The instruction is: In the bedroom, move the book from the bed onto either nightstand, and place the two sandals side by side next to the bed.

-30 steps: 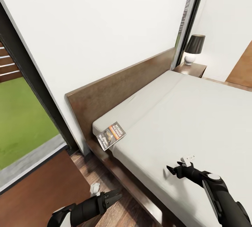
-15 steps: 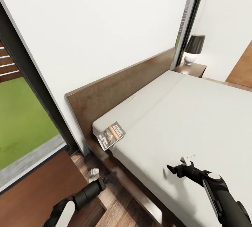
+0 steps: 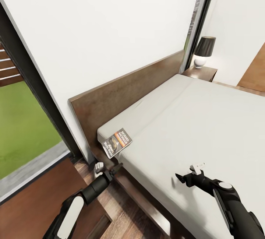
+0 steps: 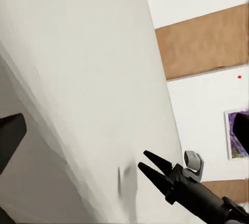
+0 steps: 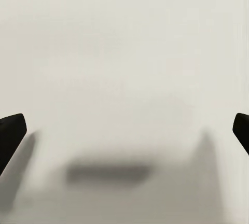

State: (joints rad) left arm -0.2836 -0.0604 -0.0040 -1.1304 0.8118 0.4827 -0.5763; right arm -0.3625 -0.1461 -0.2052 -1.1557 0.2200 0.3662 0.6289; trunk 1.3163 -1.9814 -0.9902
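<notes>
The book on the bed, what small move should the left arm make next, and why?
Probably raise the left gripper up and forward over the book. The gripper sits just below it beside the bed frame, and the book lies untouched at the mattress corner near the headboard.

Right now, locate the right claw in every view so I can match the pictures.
Head view: right claw low, right of centre, over the pale-grey mattress.
Left wrist view: seen from outside, right claw as black pointed fingers against the mattress.
Right wrist view: right claw spread wide, mattress between the fingers.
Shared landmark: the mattress.
</notes>
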